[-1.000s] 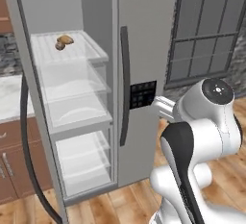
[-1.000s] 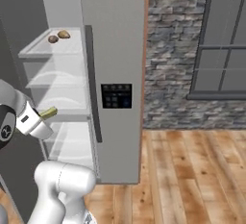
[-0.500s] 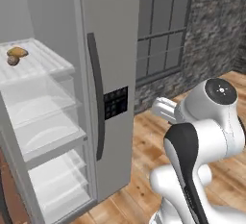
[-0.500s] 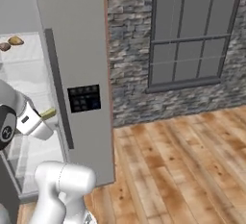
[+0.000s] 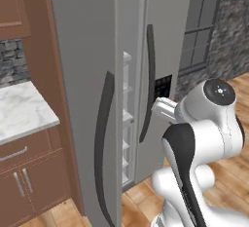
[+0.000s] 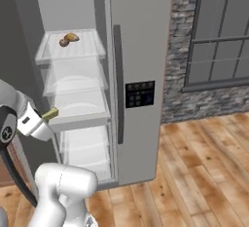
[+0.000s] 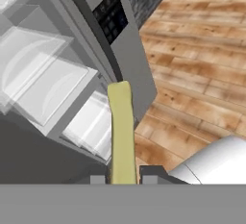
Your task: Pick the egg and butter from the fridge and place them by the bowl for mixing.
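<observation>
olive-yellow butter point(image 7: 121, 131) sits pinched in my gripper point(image 7: 122, 179) as the base swings off the fridge point(image 6: 141, 75), egg point(image 6: 63, 42) at ten o'clock on its top shelf, so butter goes first.

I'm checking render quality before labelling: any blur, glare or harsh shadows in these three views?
Right base view: sharp, flat even light, faint sheen on the glass shelves of the fridge. Left base view: soft, no hard shadows. Hand view: the butter in the hand looks slightly soft up close; floor crisp.
</observation>
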